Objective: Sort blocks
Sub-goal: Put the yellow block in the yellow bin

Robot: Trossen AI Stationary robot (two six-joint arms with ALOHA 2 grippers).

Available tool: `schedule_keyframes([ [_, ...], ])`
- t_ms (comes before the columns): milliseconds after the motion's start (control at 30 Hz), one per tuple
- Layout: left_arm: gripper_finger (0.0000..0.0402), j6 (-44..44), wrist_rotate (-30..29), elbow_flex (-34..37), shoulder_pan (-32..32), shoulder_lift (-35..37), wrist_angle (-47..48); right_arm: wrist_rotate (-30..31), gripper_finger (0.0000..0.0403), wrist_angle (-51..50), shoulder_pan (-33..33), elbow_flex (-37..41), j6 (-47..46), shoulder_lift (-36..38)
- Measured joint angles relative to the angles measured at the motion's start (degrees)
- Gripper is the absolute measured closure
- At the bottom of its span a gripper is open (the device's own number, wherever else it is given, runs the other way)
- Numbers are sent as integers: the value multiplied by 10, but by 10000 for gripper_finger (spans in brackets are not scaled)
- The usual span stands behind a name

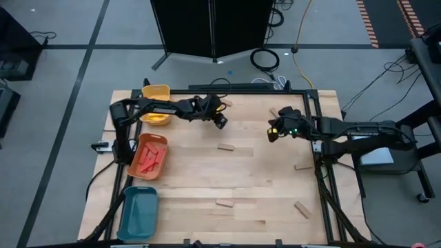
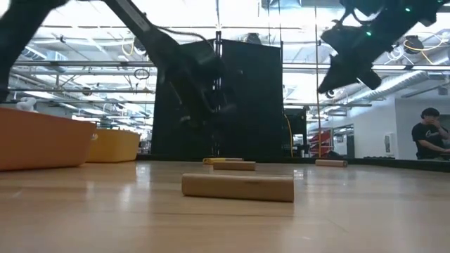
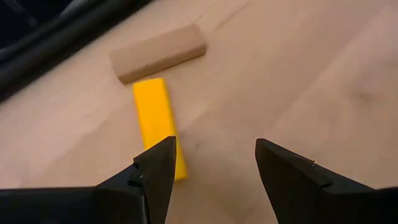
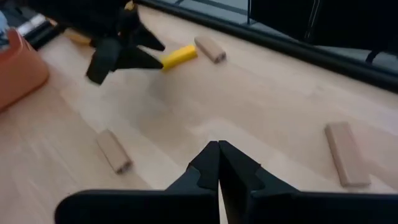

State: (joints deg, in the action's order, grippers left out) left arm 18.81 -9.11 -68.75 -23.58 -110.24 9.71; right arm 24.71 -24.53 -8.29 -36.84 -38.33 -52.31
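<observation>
Hovering over the far middle of the table [image 1: 207, 172], my left gripper [image 3: 211, 165] has its jaws apart and empty, just above a yellow block [image 3: 155, 121] that touches a tan block [image 3: 158, 51] at its far end. My right gripper [image 4: 217, 163] waits to the right with jaws together, holding nothing. Red blocks [image 1: 149, 160] already lie in the orange tray [image 1: 135, 172] and the yellow tray [image 1: 157, 90] seems to hold some yellow ones, so I judge those colours mostly sorted. Several tan blocks lie scattered across the table, and the teal tray [image 1: 138, 213] looks empty, so tan sorting remains.
</observation>
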Motion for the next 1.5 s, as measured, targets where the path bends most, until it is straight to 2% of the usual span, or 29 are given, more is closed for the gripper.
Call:
schedule_keyframes([
  [133, 185, 3, 5, -30, -10, -44, 17, 0, 403, 3, 10, 26, -1, 15],
  [300, 185, 3, -16, -70, -15, -77, 51, 1, 403, 4, 21, 30, 1, 15],
  [567, 185, -11, -14, -89, -10, -61, 79, 7, 403, 8, 28, 30, 18, 15],
  [733, 185, -26, -58, -91, -7, -49, 79, 8, 403, 8, 28, 30, 25, 15],
  [833, 185, -26, -62, -90, -17, -59, 78, 7, 403, 8, 28, 30, 26, 15],
  [933, 185, -17, -60, -90, -29, -68, 85, 7, 403, 9, 28, 30, 26, 15],
  [1067, 185, -16, -20, -90, -40, -82, 84, 5, 403, 17, 28, 30, 30, 15],
  [1233, 185, -15, 1, -91, -41, -100, 82, 4, 403, 30, 28, 30, 37, 15],
  [1367, 188, -15, -9, -91, -37, -102, 84, 4, 403, 33, 28, 30, 40, 15],
  [1500, 212, -16, -12, -91, -34, -102, 84, 4, 403, 34, 28, 30, 41, 15],
])
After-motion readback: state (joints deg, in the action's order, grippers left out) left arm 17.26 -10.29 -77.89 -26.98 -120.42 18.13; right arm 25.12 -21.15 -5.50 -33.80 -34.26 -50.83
